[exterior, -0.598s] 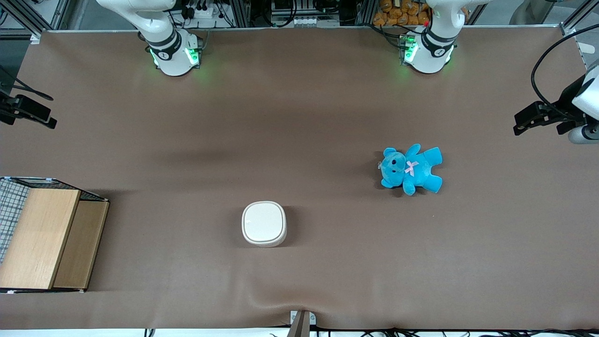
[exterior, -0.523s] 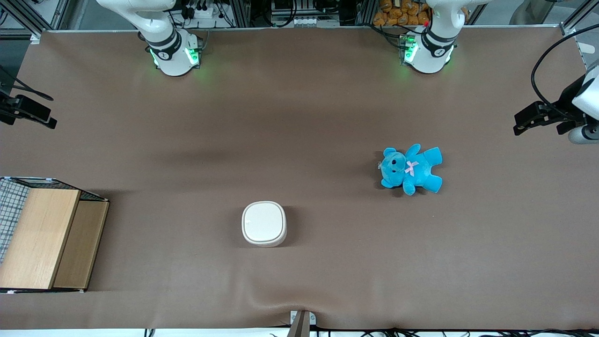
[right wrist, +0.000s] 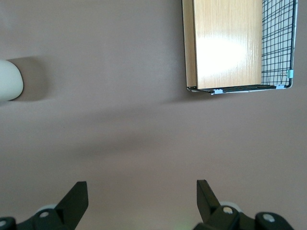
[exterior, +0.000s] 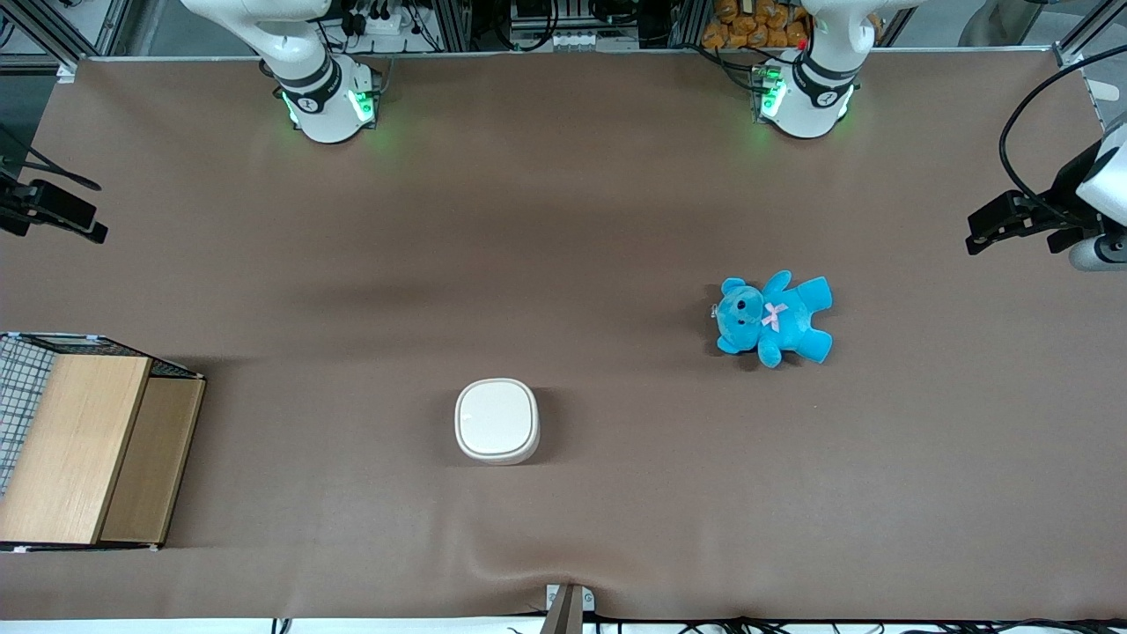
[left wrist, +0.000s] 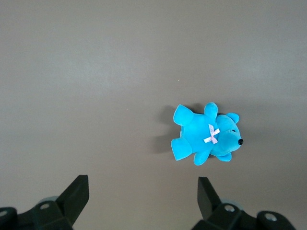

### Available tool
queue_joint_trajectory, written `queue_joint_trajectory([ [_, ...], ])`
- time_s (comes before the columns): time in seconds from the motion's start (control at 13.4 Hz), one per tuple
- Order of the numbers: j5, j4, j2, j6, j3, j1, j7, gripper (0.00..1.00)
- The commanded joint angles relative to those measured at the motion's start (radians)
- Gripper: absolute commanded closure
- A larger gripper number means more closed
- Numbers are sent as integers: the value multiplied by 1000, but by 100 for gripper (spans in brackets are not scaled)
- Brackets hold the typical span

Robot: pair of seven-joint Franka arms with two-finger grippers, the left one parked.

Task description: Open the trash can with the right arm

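Claw (right wrist: 139,203): we see its fingers (right wrist: 76,199) spread wide, holding nothing, high above bare brown counter (exterior: 616,220).
Trash can (exterior: 497,421): lid shut flat, standing near the counter's middle, well apart from our claw.
Wooden box (exterior: 84,449): at the working arm's end.
Blue teddy (exterior: 775,319): toward the parked arm's end.

Blue teddy bear (exterior: 773,318) is lying on its back on the brown table cover (exterior: 563,220), toward the parked arm's end, pink bow (exterior: 775,315) showing. Wooden box (exterior: 88,449) is sitting at the working arm's end, wire mesh (exterior: 19,387) edging it.
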Motion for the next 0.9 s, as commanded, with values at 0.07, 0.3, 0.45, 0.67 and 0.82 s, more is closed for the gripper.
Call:
queue_joint_trajectory([
  [0.07, -6, 8, 8, -13, -2, 6, -21, 0],
  [0.3, -6, 8, 6, -3, -2, 12, -122, 0],
  [0.45, 1, 8, 14, -1, -2, 13, -127, 0],
  [0.67, 1, 11, 32, 33, 0, 35, -81, 0],
  [0.82, 3, 11, 58, 34, 3, 59, -17, 0],
])
